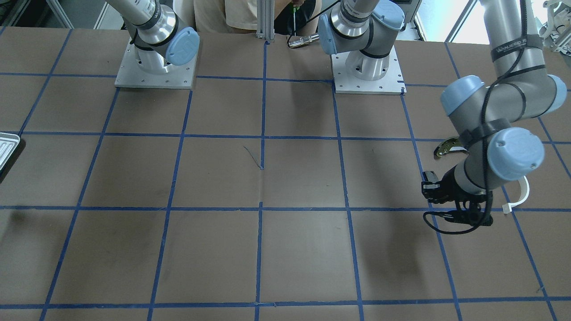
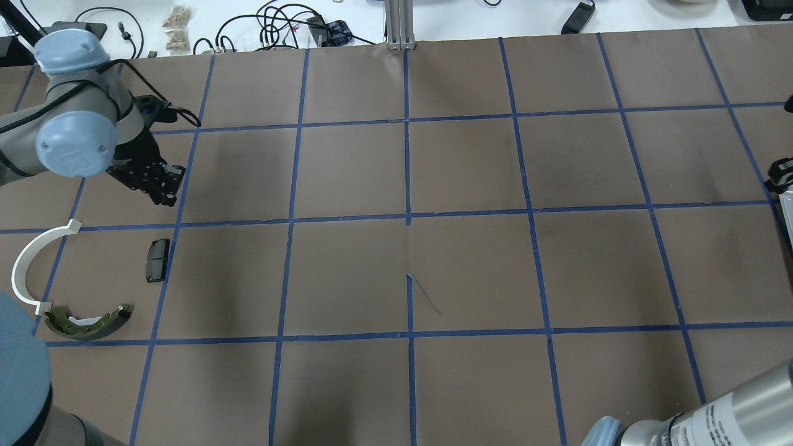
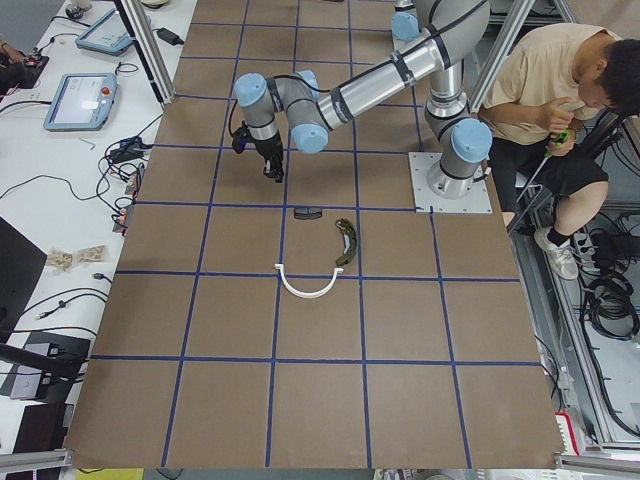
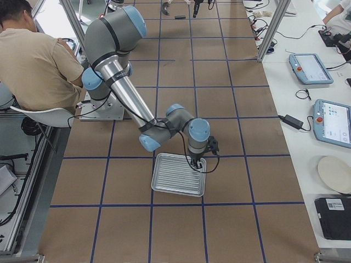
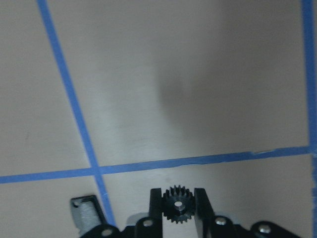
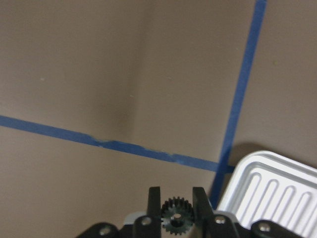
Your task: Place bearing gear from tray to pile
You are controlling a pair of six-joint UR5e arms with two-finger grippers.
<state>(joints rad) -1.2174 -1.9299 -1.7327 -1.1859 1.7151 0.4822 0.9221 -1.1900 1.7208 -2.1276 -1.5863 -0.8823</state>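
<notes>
Robotics lab: teach pendants, cables, tape-gridded table.

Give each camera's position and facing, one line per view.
Front-facing: across table, facing the bases; left pincer on view's right.
Overhead: behind shoulders, looking forward-down; left pincer too.
Left exterior: table's left end; left arm near.
Right exterior: right end; right pincer beside tray corner.
Left wrist: down at taped table; own fingers.
Right wrist: same; tray corner, shared with right exterior.
</notes>
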